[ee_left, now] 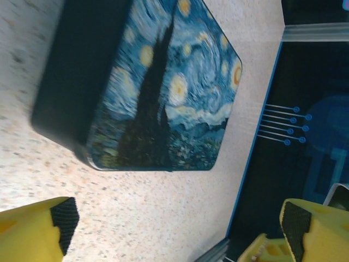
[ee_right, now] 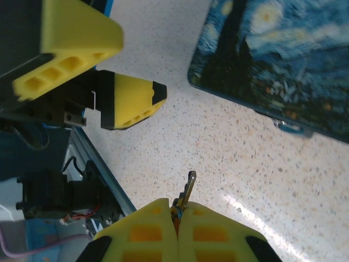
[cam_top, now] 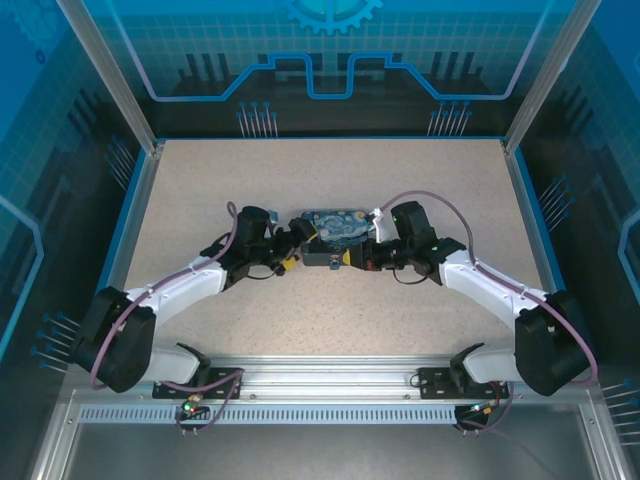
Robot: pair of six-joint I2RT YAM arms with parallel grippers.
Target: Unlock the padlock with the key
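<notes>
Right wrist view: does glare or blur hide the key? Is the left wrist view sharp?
Right wrist view: a glare streak on the table lies right of the key, not over it; the key reads clearly, pinched in the right gripper. Left wrist view: the painted box looks soft and slightly smeared.

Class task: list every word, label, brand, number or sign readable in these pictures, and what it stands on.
None readable.
The dark blue swirl-painted box carries a painted night sky, no lettering.
The blue wall panels show gear and line graphics, no words.
The thin grey metal key in the right gripper shows no legible mark.
</notes>
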